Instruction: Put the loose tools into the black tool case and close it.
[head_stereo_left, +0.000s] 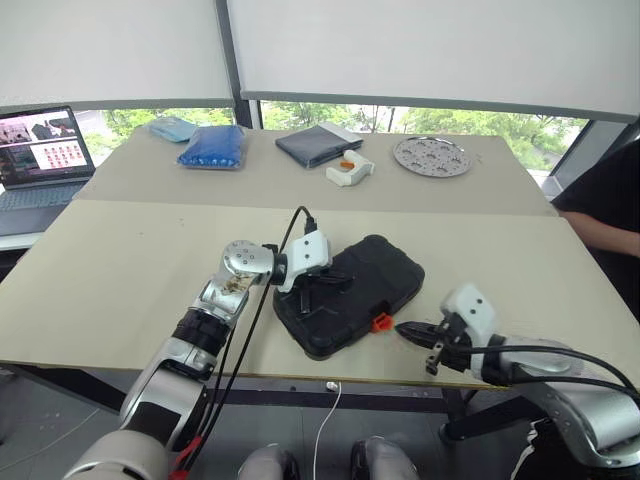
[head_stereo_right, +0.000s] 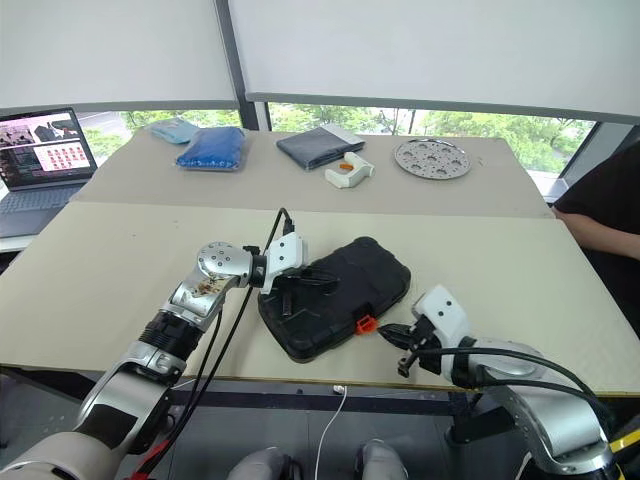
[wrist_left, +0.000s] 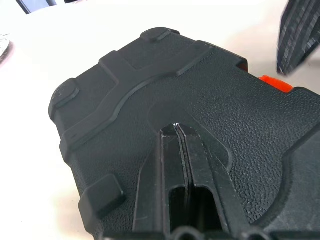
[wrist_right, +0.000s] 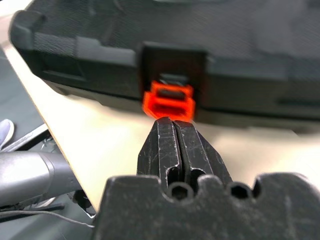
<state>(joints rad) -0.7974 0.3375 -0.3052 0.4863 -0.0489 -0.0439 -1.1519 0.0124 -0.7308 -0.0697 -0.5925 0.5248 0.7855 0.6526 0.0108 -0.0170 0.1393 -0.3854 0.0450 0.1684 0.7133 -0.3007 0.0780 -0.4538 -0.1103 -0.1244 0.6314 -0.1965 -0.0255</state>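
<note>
Latch (wrist_right: 168, 99) faced head-on by the clenched, empty right gripper (head_stereo_left: 404, 328) — case (head_stereo_left: 350, 292) pinned under the clenched left gripper (wrist_left: 177, 129).

Black tool case (head_stereo_left: 350, 295), lid shut, flat near table's front edge, orange latch (head_stereo_left: 380, 322) facing front

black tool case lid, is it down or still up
Down. The black tool case lies flat with its lid on the base, and the left claw rests on it. Whether the orange latch has clicked shut, cannot tell.
</note>
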